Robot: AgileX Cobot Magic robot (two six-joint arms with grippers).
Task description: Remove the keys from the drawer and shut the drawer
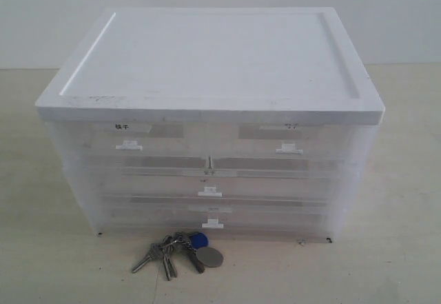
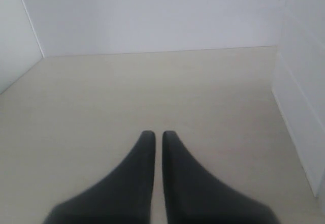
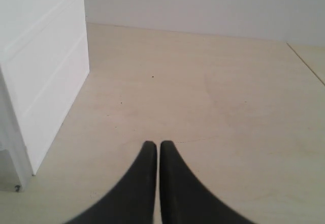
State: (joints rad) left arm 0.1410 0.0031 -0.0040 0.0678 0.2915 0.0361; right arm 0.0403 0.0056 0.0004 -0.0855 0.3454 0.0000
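My left end effector (image 2: 158,134) has two smooth matte black fingers (image 2: 127,188), broad at the base and tapering to rounded tips. My right end effector (image 3: 158,144) looks identical.

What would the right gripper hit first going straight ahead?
Probably nothing near: the right gripper points over bare table toward the far wall. The drawer cabinet sits off to one side, out of line. Depth unclear.

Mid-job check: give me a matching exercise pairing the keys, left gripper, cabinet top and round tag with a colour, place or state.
1. keys
2. left gripper
3. cabinet top
4. round tag

A. blue
B. shut, empty
C. white
D. lying on the table

Pairs: 1-D, 2-B, 3-C, 4-A
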